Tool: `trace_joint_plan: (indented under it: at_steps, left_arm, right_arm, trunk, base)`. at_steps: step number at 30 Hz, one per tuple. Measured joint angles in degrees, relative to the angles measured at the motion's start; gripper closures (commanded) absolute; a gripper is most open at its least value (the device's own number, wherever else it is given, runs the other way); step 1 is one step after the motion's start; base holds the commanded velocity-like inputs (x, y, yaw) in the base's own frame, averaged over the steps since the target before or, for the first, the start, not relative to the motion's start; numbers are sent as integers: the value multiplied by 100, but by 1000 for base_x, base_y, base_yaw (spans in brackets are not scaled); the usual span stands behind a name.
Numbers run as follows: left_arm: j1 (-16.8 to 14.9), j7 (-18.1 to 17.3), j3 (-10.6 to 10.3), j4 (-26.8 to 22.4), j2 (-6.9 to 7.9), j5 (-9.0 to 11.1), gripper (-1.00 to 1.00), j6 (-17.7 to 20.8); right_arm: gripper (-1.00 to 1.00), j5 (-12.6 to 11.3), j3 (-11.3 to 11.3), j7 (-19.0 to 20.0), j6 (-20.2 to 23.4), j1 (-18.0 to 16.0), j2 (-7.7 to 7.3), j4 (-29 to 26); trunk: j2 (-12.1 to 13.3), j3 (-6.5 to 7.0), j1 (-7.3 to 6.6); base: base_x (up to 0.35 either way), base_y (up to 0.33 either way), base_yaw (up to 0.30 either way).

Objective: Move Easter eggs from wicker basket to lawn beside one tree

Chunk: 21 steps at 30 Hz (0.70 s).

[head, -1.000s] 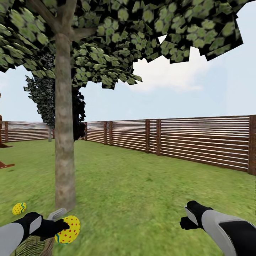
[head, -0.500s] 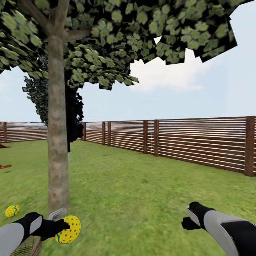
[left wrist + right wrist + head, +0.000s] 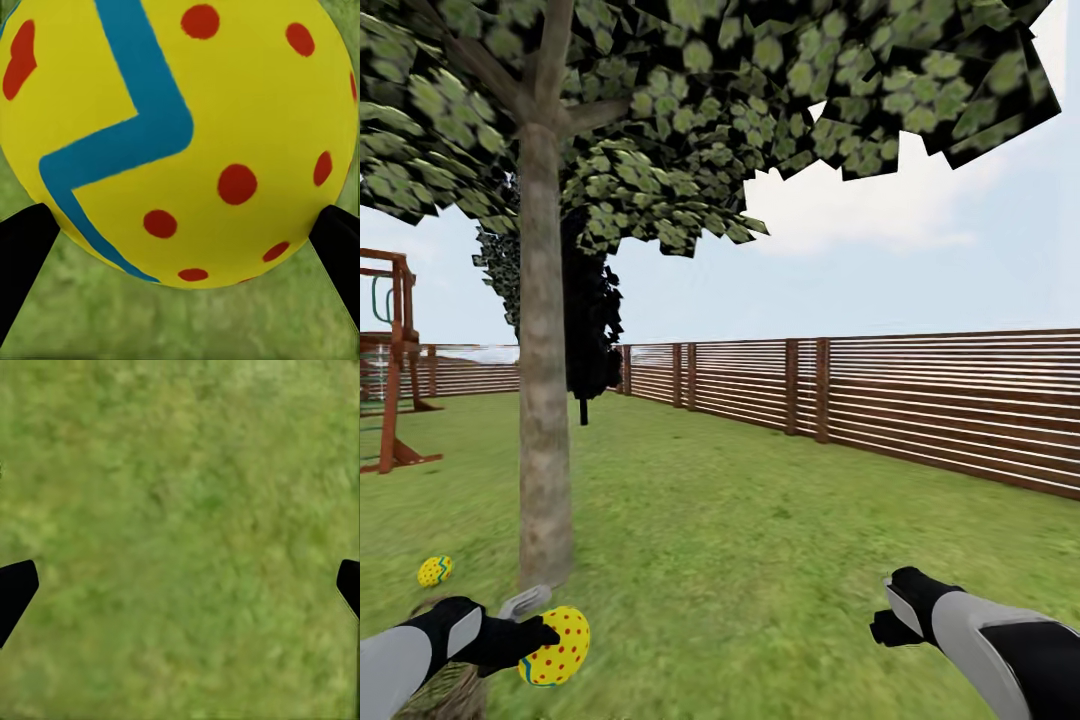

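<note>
Swung back toward the tree since a half-second ago, left end effector clamping an egg, right end effector spread empty, a second egg grounded beside the trunk.

Slatted brown fence, wooden playset, dark, perhaps conical tree, cloudy sky.

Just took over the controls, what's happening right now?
The left gripper is shut on an Easter egg, carried above the lawn close to the tree. In the left wrist view the egg sits between the dark jaws. Another egg already lies on the grass near the trunk. The wicker basket is below the left arm. The right gripper hangs open, holding nothing.
</note>
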Motion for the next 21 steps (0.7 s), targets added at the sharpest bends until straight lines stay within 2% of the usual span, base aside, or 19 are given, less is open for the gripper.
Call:
trace_joint_plan:
  at_steps: [6,21]
  left_arm:
    - [0,1,0,0,-30,5,100,0]
    - [0,1,-1,0,-47,4,100,0]
  right_arm:
    - [-100,0,-1,-5,-3,0,0,-3]
    - [-100,0,4,-4,0,2,0,1]
  trunk:
    - [241,108,-132]
    - [842,377,-461]
  base:
    - [-8,-347,293]
    - [-79,-348,292]
